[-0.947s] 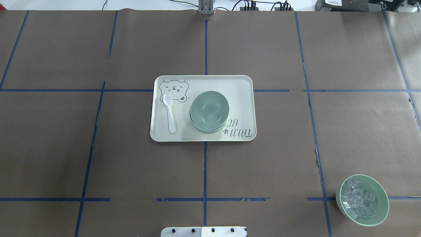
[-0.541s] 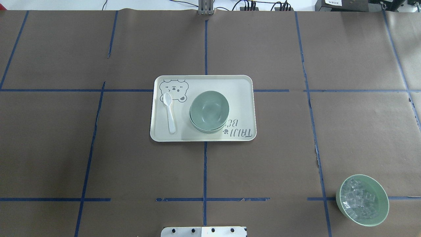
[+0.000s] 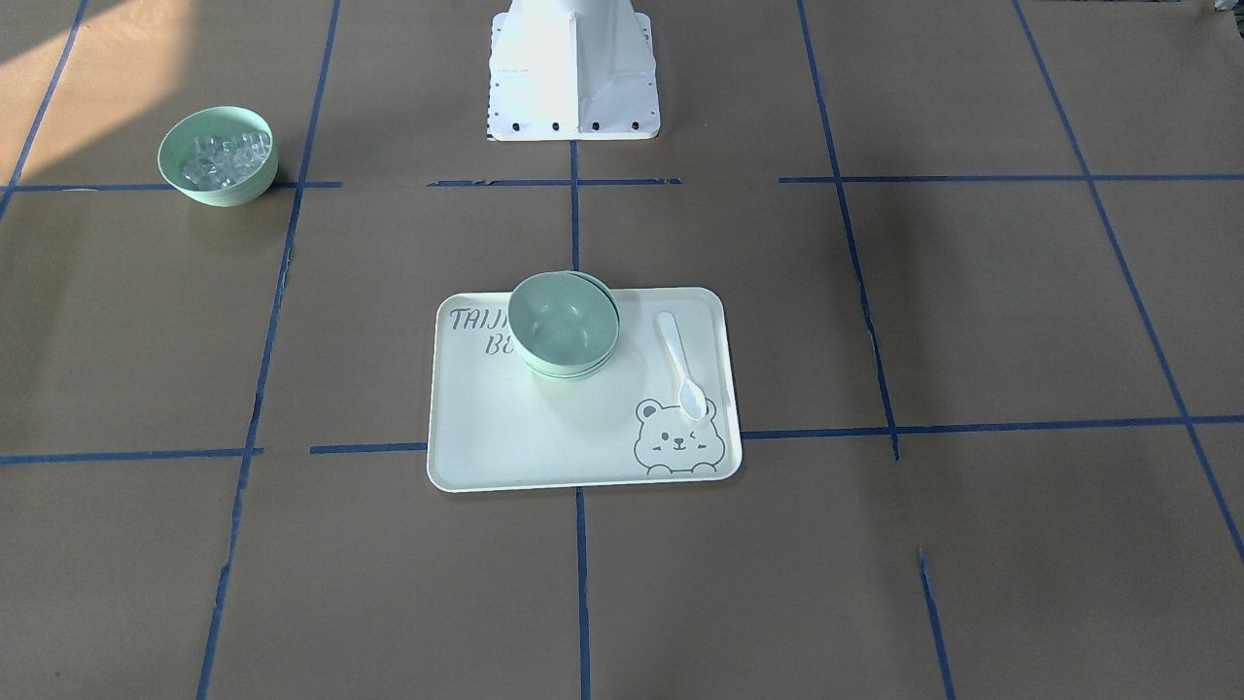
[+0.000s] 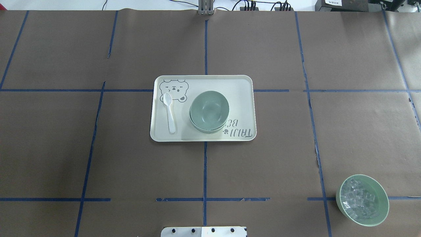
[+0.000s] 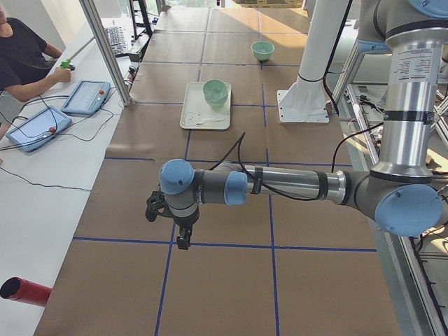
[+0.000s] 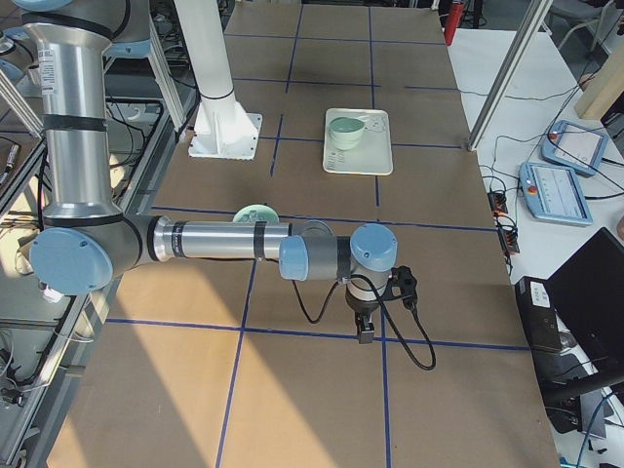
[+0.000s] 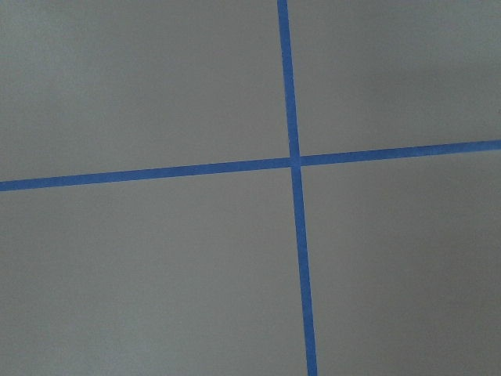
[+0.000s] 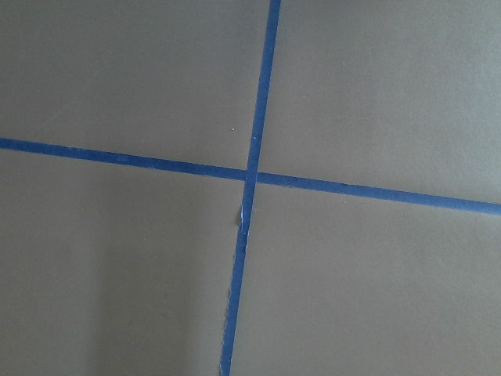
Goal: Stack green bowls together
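matt plastic green bowls (image 4: 209,112), seemingly plastic spoon (image 4: 170,113), brown paper table cover (image 4: 279,158)

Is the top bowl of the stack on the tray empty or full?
Empty. The overhead view looks straight into the green bowls, nested upright on the tray; the inside is bare.

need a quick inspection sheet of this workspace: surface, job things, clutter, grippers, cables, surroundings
surface: table covered in brown paper with a blue tape grid
job's things: bowls nested in one stack on the tray; count unclear
clutter: spoon on the tray beside the stack; ice bowl apart, at the robot's near right
grippers: left gripper and right gripper hang over bare table at opposite ends, far from the tray; open or shut cannot be told
cables: cable loops off the left arm; a like one hangs off the right wrist
surroundings: operator at a side bench with tablets
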### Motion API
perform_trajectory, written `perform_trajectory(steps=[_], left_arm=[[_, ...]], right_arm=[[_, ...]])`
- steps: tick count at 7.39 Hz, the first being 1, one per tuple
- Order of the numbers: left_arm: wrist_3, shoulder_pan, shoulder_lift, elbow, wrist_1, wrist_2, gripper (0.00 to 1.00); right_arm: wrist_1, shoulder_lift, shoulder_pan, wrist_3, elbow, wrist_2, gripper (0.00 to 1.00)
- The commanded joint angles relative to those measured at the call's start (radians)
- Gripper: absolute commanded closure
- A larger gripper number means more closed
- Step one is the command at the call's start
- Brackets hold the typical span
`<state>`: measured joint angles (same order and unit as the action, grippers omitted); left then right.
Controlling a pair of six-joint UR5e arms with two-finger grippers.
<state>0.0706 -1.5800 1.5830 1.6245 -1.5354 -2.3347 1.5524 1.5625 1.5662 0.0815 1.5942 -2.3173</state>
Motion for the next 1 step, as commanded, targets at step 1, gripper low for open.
perform_trajectory(steps=[1], left_arm=[[0.000,0.000,0.000,-0.002,0.000,0.000,0.00]], right_arm=[[0.000,0.001,0.000,-0.002,0.004,-0.001,0.00]])
